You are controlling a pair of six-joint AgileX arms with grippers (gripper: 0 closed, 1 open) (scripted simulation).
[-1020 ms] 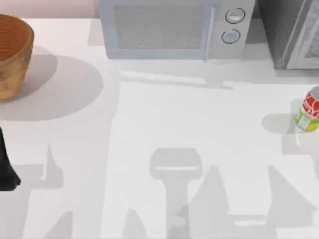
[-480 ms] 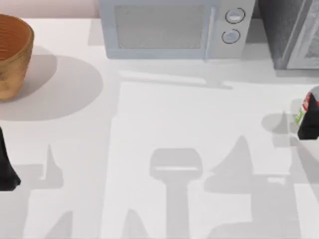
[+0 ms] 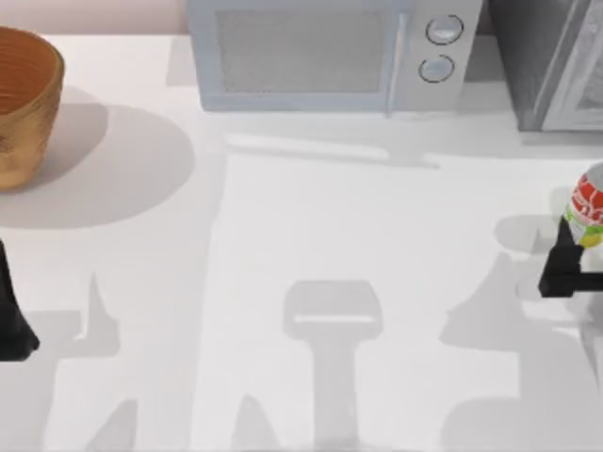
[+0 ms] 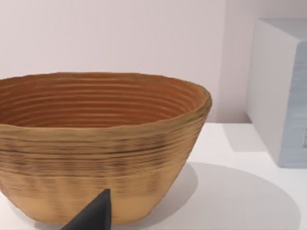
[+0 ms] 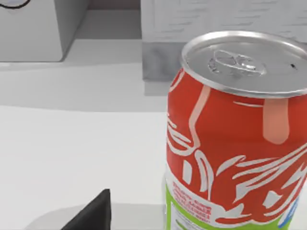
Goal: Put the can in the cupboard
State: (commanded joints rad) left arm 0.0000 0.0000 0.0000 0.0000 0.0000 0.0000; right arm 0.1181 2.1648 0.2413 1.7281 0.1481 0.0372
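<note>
**Right gripper at the can, grasp not yet confirmed**

My right gripper [image 3: 565,268] sits at the right edge of the top view, its dark finger touching or overlapping the can's lower left side; I cannot tell whether the jaws are apart or closed. In the right wrist view one fingertip [image 5: 93,213] shows low in the frame, with the can [image 5: 237,134] just beside it and very close to the camera.

The can [image 3: 586,215] stands upright — long axis vertical, silvery top up — at the table's right side, far nearer my right arm. The cupboard [image 3: 546,61] fills the upper right corner, straight up-frame from the can, beside the microwave [image 3: 320,52].

My left gripper [image 3: 11,320] is parked at the left edge, near the woven basket [image 4: 100,143] — jaw state also unclear.
</note>
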